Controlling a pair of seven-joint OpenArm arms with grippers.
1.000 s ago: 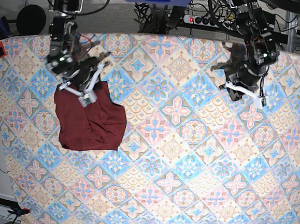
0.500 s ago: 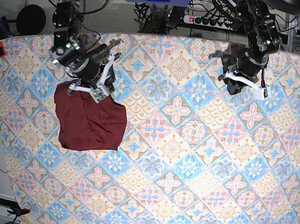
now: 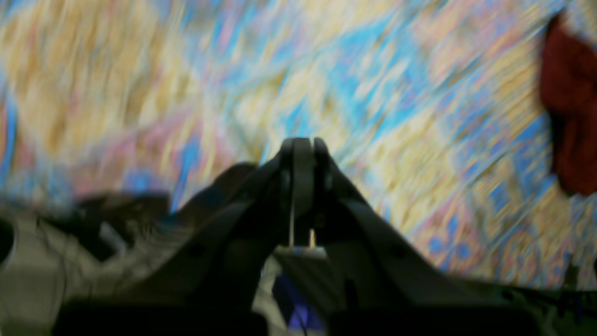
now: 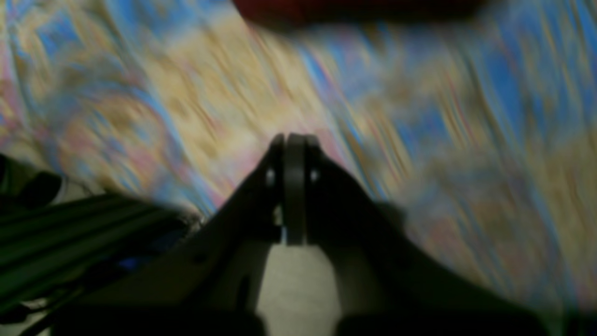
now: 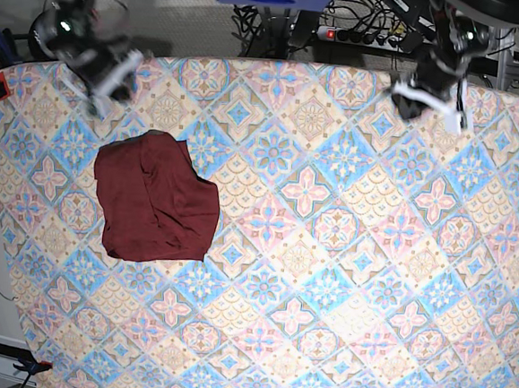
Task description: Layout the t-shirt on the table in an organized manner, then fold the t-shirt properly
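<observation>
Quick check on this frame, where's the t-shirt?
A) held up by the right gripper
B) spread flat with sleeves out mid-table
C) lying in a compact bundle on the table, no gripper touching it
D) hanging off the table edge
C: the t-shirt lies as a compact bundle on the table, while the right gripper and left gripper sit shut near the far edge, both apart from it.

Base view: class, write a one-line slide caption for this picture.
Folded maroon t-shirt lies alone on the patterned table; both arms are up at the far edge.
</observation>
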